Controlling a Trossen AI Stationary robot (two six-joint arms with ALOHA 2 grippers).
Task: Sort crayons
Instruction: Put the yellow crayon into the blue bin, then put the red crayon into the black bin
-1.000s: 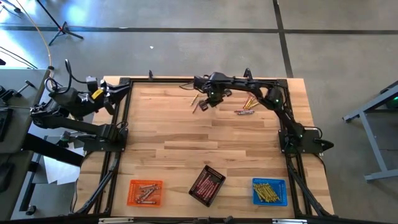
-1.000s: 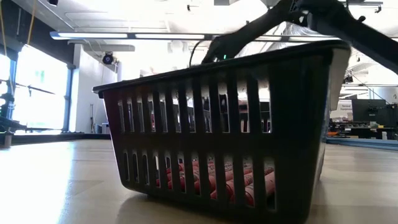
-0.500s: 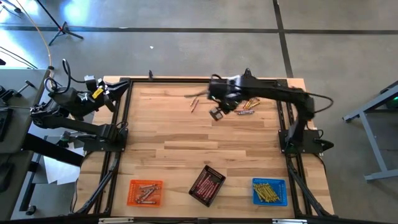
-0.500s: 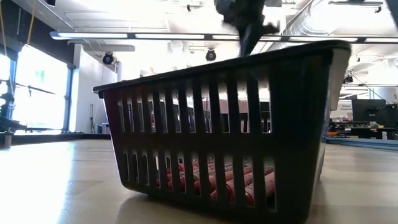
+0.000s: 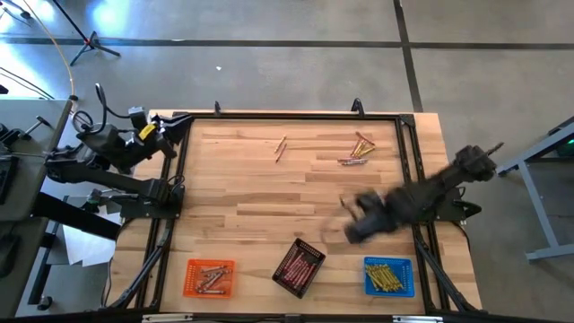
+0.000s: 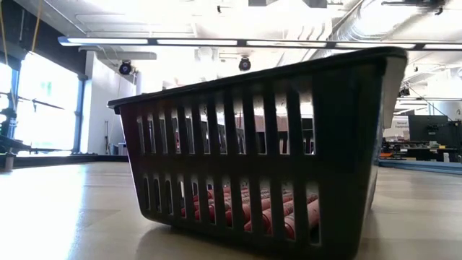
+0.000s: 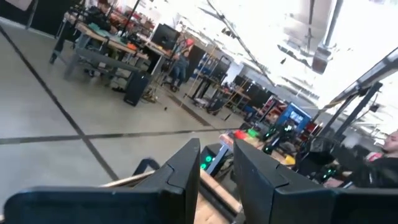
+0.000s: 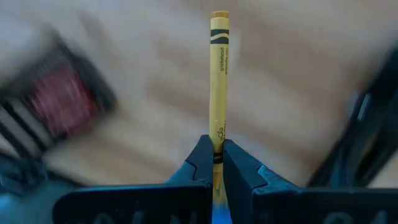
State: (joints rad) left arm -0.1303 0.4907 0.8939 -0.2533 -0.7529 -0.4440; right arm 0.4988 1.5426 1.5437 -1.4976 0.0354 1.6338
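Over the wooden table [image 5: 251, 193], only the wrist view shows right gripper [image 8: 213, 163] clamping a yellow crayon [image 8: 217, 81]

A black slotted tray [image 6: 274, 144] stands close on the pale tabletop [image 6: 65, 209], filling most of the middle and right. Through its lower slots, red crayons [image 6: 249, 209] lie on its floor. Beyond it are a bright ceiling with strip lights [image 6: 180, 42] and, far left, a window [image 6: 43, 108].
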